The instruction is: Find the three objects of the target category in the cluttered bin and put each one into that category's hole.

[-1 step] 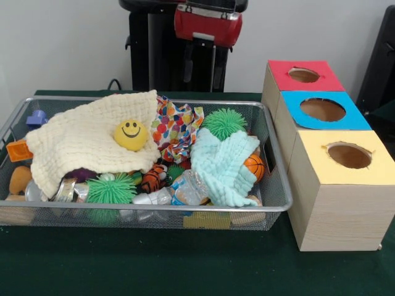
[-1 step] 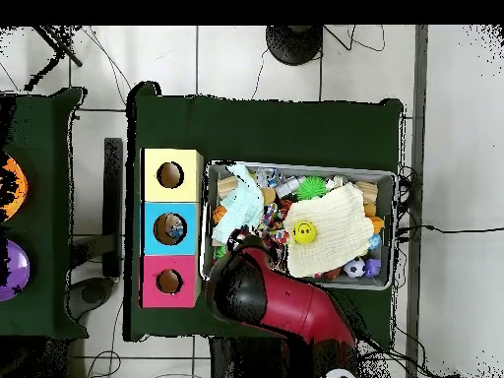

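A wire mesh bin (image 1: 265,208) (image 2: 395,212) holds a heap of clutter. A yellow smiley ball (image 1: 131,134) (image 2: 304,232) rests on a cream cloth (image 1: 80,139) (image 2: 335,236). Around them lie a spotted cloth (image 1: 176,126), a pale teal cloth (image 1: 223,163) (image 2: 236,209), green spiky balls (image 1: 224,122) (image 1: 111,190) (image 2: 313,184), a small basketball (image 1: 254,166), a tiger toy (image 1: 152,179) and a clear bottle (image 1: 176,192). My gripper (image 1: 202,65) hangs under the red wrist, above the bin, touching nothing. In the overhead view the red arm (image 2: 285,300) hides it.
Three wooden boxes with round holes stand beside the bin: red-topped (image 1: 328,79) (image 2: 152,282), blue-topped (image 1: 355,120) (image 2: 152,227) and yellow-topped (image 1: 315,161) (image 2: 152,174). Something small shows inside the blue box's hole (image 2: 174,229). Blue (image 1: 36,117) and orange (image 1: 18,150) blocks lie at one end of the bin.
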Action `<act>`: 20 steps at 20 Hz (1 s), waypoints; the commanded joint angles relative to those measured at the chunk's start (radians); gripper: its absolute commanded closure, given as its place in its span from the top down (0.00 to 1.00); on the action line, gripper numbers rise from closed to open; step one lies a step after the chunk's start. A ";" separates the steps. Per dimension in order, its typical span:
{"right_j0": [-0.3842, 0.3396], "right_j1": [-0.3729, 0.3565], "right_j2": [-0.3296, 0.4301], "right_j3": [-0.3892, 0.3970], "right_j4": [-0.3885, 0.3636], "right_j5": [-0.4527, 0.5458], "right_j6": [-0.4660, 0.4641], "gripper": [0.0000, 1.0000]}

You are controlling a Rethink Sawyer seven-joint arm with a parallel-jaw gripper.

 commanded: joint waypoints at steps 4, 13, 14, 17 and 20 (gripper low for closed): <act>0.067 0.024 0.020 0.025 0.215 0.007 0.376 1.00; 0.050 0.004 0.013 0.099 0.388 0.098 0.439 1.00; 0.042 0.007 0.018 0.115 0.408 0.090 0.457 1.00; -0.046 0.026 0.122 0.180 0.442 -0.025 0.484 1.00; -0.079 0.065 0.140 0.173 0.432 -0.086 0.495 1.00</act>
